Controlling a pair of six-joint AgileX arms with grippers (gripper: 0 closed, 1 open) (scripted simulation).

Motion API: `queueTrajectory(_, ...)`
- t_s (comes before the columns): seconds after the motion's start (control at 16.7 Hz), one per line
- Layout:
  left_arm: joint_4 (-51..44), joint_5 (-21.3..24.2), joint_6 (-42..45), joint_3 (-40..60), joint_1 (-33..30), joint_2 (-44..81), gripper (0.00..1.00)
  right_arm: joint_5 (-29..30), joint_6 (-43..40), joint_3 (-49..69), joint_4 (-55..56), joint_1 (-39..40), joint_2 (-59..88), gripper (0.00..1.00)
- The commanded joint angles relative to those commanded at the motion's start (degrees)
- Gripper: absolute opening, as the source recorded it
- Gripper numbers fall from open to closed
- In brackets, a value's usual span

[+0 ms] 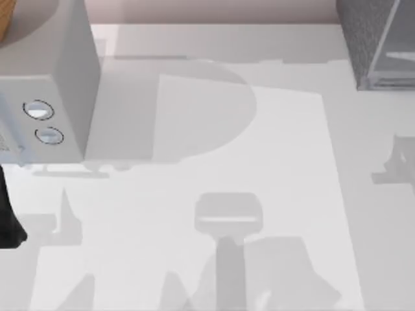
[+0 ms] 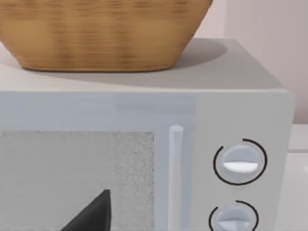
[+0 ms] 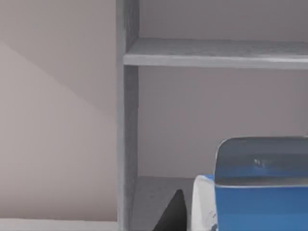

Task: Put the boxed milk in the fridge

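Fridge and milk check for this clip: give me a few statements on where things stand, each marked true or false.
1. The boxed milk is seen in the right wrist view in front of the open fridge, below a shelf. True.
2. The fridge stands at the top view's far left. False: it is at the far right corner.
3. A woven basket sits on top of the box with two round dials. True.
4. The boxed milk has a red top. False: the carton is blue and white.
5. The dialled box is at the top view's left. True.
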Motion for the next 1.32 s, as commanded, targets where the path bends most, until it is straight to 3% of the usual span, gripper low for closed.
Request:
queueTrajectory(0.78, 0.0, 0.0, 0.0, 0.0, 0.0, 0.0, 1.0, -8.0, 0.9, 30.9, 38.3, -9.6, 75.0, 0.0)
queueTrajectory(1.02, 0.0, 0.0, 0.0, 0.0, 0.0, 0.0, 1.0, -9.3, 1.2, 35.3, 43.8, -10.9, 85.5, 0.0)
queueTrajectory(1.32, 0.0, 0.0, 0.0, 0.0, 0.0, 0.0, 1.0, -9.6, 1.3, 36.0, 44.6, -11.1, 87.1, 0.0)
